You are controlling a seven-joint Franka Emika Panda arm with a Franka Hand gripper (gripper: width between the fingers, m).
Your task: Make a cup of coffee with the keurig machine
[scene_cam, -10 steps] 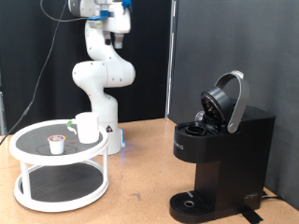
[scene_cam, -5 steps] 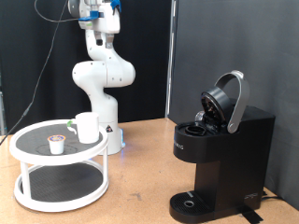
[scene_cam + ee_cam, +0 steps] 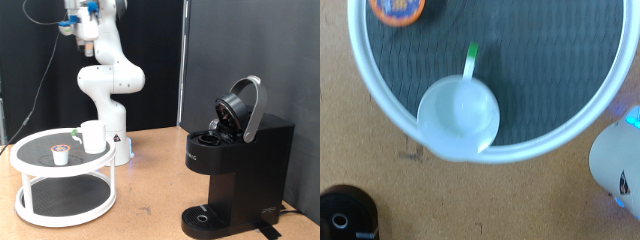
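The white cup (image 3: 93,136) stands on the top tier of a round white stand (image 3: 40,170) at the exterior view's left. The wrist view looks straight down into the empty cup (image 3: 460,112). A small orange-topped pod (image 3: 62,153) sits beside it and also shows in the wrist view (image 3: 397,8). The black keurig machine (image 3: 240,160) stands at the exterior view's right with its domed lid raised. My gripper (image 3: 77,24) hangs high at the exterior view's top, well above the stand. Its fingers do not show in the wrist view.
A short green strip is on the cup's handle. The robot's white base (image 3: 112,85) stands behind the stand. The machine's round drip tray (image 3: 203,215) is bare. A black curtain closes the back.
The hand has swung towards the exterior view's left, from above the robot's base to above the stand. The cup, pod and machine have not moved.
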